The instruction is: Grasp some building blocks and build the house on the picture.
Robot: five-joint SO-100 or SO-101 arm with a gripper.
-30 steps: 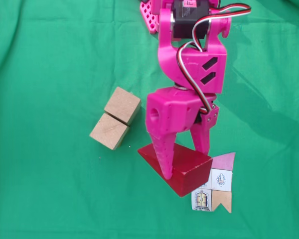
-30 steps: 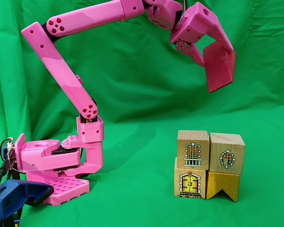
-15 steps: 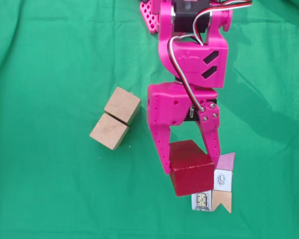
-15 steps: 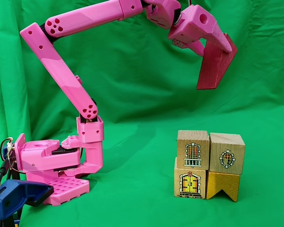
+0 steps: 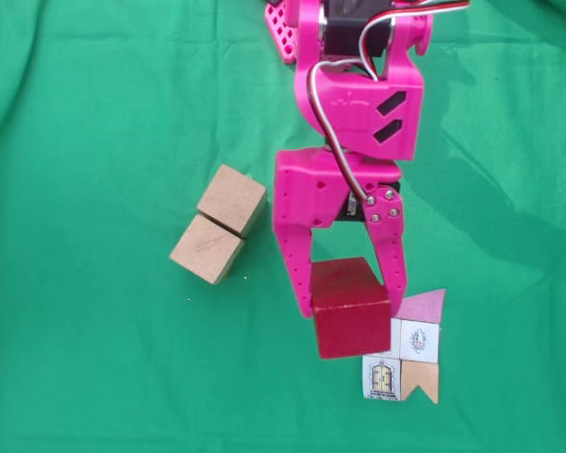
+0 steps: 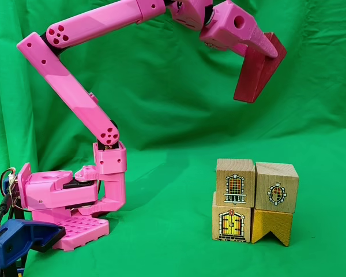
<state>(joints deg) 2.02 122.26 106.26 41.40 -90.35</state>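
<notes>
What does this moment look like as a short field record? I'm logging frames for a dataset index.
end effector: pink plastic end effector, shut on the dark red flat wooden block
red block: held tilted in the air, high above the stack
stack: four printed wooden blocks, two on two, on the green cloth
upper blocks: the stack's two light-brown top blocks, touching, left of the end effector in the fixed view from above

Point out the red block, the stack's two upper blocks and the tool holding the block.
red block (image 5: 351,326): fixed view from above, on its near face.
upper blocks: same view, on the farther block's top face.
tool (image 5: 349,294): same view, midway between its fingertips, shut on the block.
</notes>
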